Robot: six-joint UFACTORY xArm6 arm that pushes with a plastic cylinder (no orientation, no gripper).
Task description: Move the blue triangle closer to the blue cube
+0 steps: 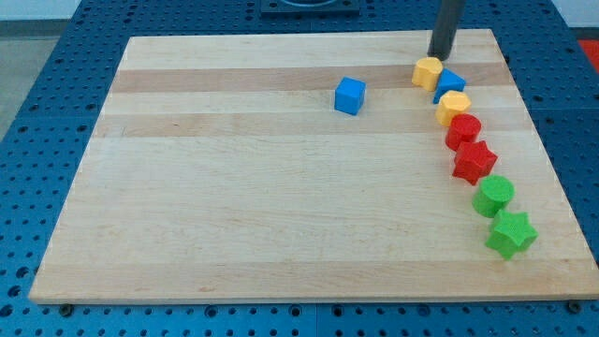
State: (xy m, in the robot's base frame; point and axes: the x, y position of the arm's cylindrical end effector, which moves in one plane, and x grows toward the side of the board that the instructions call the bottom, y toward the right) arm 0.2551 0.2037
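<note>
The desk is a pale wooden board, and all of it shows. There is no pincer here, only a dark rod. The top of the rod is cut off by the view's top edge. My tip sits near the view's top right, just above the yellow block.

The blue triangle is squeezed between that yellow block and a second yellow block below it. Its top shows nearly whole, so its shape is easy to make out.

The blue cube stands alone, off to the view's left of the triangle.

Below the yellow ones, a curved row runs down: a red round block, a red star, a green round block and a green star.
</note>
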